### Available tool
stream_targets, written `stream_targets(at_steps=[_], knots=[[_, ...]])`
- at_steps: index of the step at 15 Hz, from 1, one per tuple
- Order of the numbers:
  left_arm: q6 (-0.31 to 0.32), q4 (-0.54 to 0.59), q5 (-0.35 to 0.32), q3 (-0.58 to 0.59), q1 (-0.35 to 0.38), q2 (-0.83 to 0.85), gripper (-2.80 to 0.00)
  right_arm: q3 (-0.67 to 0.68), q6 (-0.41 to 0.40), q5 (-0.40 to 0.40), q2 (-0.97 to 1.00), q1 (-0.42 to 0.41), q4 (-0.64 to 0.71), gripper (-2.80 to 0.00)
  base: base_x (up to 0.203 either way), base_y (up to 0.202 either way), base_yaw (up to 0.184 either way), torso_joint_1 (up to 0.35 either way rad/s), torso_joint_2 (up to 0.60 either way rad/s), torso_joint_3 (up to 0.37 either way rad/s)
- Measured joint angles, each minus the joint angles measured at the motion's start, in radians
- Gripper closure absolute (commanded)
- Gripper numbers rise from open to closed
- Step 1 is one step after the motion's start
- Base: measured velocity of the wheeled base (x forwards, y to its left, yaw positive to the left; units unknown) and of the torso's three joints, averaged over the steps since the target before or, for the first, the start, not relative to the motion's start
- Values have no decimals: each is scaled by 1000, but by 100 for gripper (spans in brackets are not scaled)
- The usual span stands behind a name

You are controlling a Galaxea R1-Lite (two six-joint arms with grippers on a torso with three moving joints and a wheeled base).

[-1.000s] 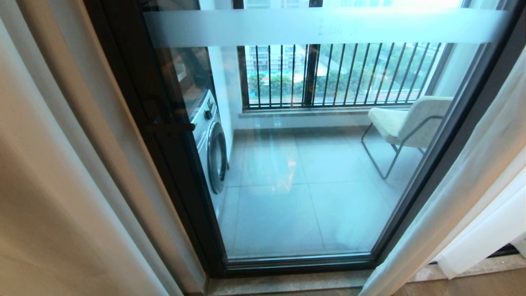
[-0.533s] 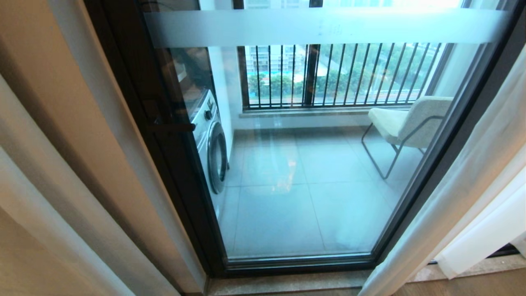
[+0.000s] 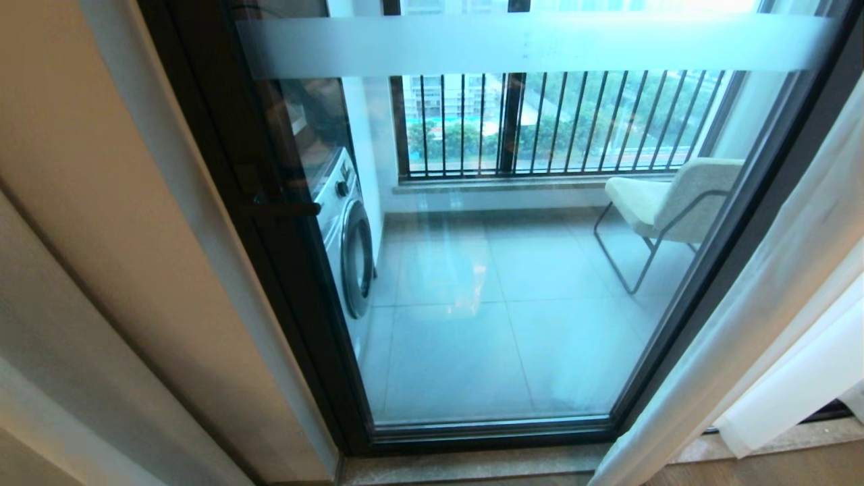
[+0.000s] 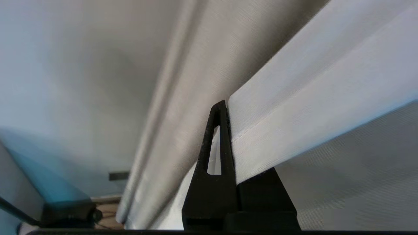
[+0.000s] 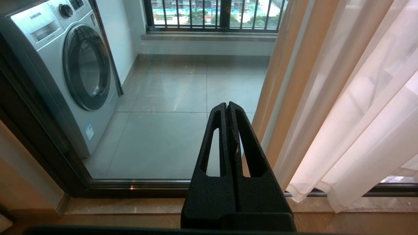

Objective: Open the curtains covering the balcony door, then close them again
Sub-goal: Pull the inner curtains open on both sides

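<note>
Between left gripper [image 4: 225,107] fingers: white curtain [image 4: 310,107] hem, clamped; right gripper [image 5: 227,105] closed, empty.

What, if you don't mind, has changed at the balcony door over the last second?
The curtain fabric on the left has slid further left in the head view, with the left gripper shut on its white hem. The balcony door, right curtain and shut right gripper are unchanged.
</note>
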Motion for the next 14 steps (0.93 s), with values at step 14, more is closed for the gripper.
stream_targets(at_steps=[14], knots=[[-44, 254, 16, 243, -423, -473, 0, 0, 0, 0, 0, 0, 0, 0, 0, 0, 0, 0, 0, 0]])
